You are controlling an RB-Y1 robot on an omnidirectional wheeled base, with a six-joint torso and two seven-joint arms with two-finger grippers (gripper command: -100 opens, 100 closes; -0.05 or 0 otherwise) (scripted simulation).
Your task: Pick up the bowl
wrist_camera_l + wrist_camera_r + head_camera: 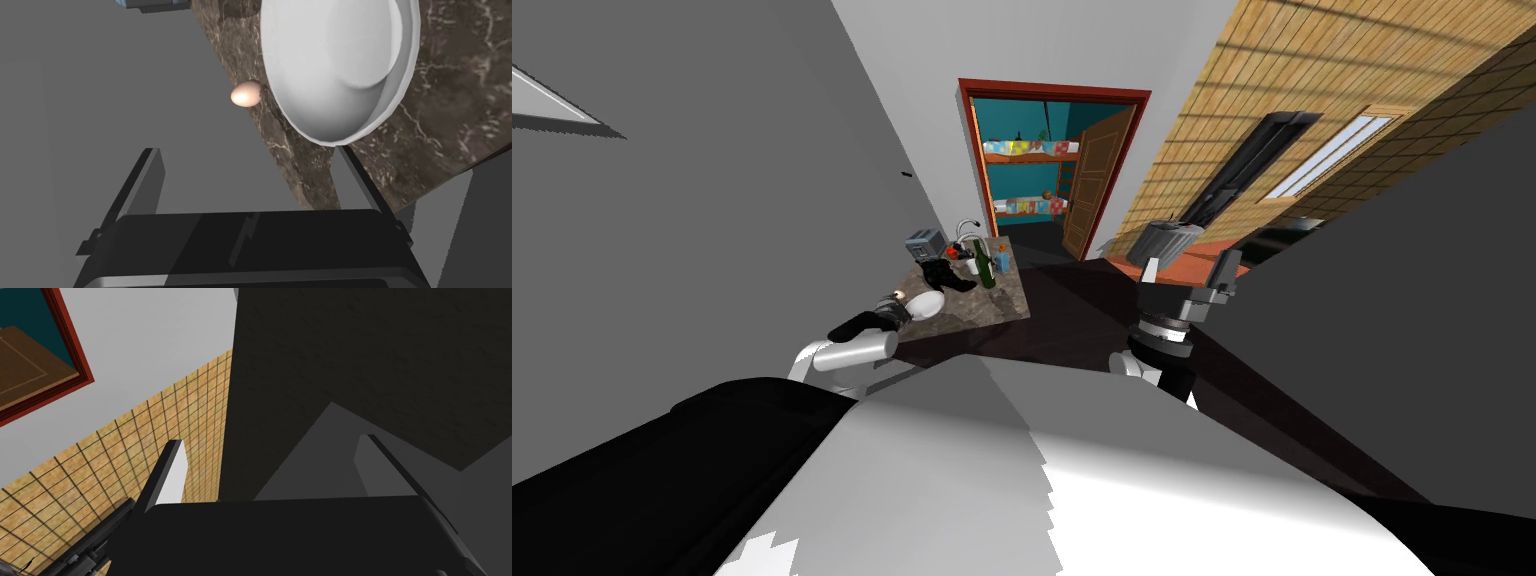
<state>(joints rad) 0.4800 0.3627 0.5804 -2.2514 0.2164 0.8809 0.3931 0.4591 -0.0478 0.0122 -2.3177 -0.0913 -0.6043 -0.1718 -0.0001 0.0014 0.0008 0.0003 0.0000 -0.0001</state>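
Note:
A white bowl (926, 303) (340, 65) rests on the near end of a dark marbled counter (992, 305) (450, 110), close to its edge. A small tan egg (246, 93) lies at the counter's edge beside the bowl. My left gripper (897, 310) (247, 162) is open just short of the bowl. One of its fingertips (345, 152) reaches the bowl's rim, and the other finger (145, 180) hangs off the counter's side. Nothing is between the fingers. My right gripper (1192, 275) (272, 448) is raised on the right, open and empty.
Further along the counter stand a toaster (923, 243), a green bottle (986, 265), small items and a faucet (969, 228). A grey wall runs along the left. Beyond is a red-framed open doorway (1052, 170). A grey bin (1164, 240) stands on the right.

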